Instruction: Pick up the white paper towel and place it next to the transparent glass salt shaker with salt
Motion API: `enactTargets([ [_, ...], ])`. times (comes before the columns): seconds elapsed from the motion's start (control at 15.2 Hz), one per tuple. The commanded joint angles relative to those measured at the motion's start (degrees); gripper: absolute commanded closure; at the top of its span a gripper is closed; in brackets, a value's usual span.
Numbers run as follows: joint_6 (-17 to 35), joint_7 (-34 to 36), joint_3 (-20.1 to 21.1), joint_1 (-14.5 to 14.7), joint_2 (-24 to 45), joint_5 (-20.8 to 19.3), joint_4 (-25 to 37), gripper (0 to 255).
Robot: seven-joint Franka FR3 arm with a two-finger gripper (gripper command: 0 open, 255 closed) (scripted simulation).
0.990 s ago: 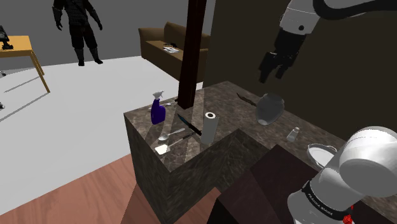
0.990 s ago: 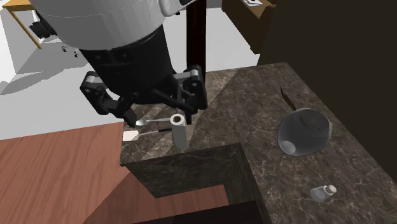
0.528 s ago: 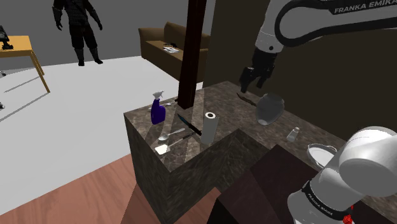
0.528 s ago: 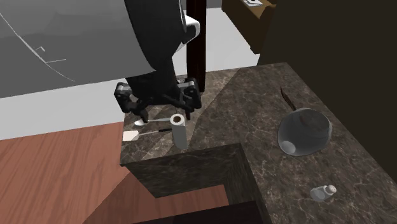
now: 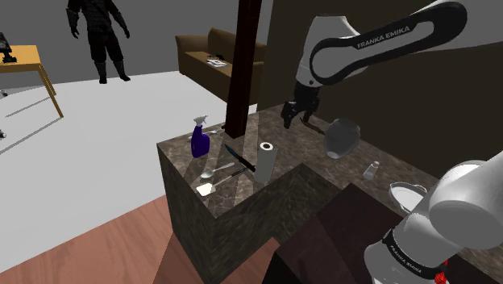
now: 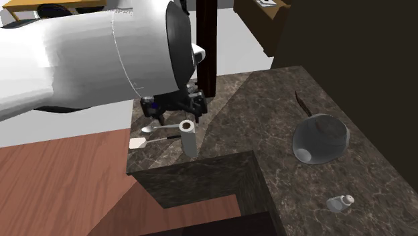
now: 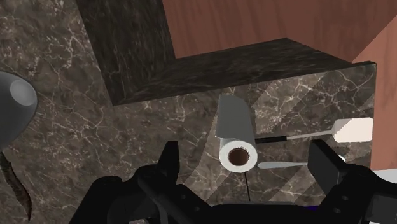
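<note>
FRANKA EMIKA in white letters on the dark band of the upper arm link (image 5: 379, 39), fainter white lettering on the base band (image 5: 407, 256), possibly the same brand, too small to read

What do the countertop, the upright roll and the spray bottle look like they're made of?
Countertop: dark polished-looking stone, probably marble, from its pale veins. Roll: plain matte white-grey, hollow core; likely paper, no texture shows. Spray bottle: deep blue, possibly plastic; look leaves it open.

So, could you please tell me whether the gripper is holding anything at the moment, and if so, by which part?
Nothing is held. The gripper hangs open above the counter; the upright paper towel roll shows between its fingers, untouched.
</note>
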Motion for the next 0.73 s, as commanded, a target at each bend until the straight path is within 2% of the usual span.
enactTargets([
  [0.0, 3.1, -0.1, -0.2, -0.3, 4.5, -0.4, 1.3, 0],
  [0.66, 13.6, 0.8, -0.4, -0.6, 27.5, -2.3, 12.7, 0],
])
